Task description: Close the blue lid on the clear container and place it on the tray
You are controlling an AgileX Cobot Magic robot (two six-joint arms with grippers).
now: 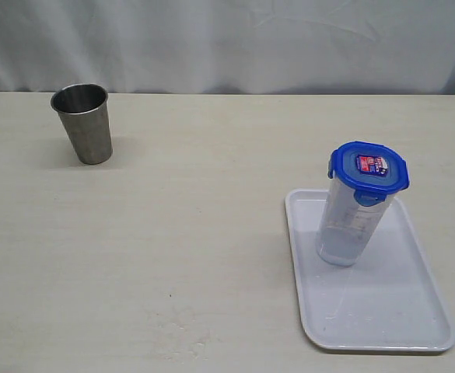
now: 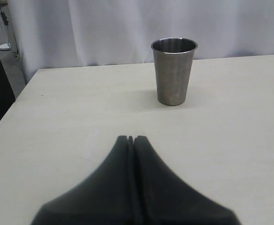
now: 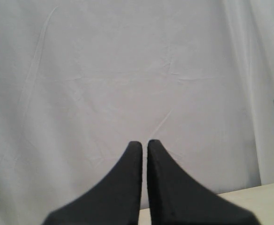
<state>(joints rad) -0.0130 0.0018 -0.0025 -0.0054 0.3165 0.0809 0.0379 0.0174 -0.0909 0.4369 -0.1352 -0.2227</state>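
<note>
On tray [image 1: 383, 311]: clear container [image 1: 350, 225] upright w/ blue lid [image 1: 368, 166]; both tools clenched, empty.

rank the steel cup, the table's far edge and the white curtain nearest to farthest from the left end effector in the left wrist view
1. Steel cup, upright on the table ahead of the shut left end effector.
2. Table's far edge, just behind the cup.
3. White curtain, hanging beyond the table.
</note>
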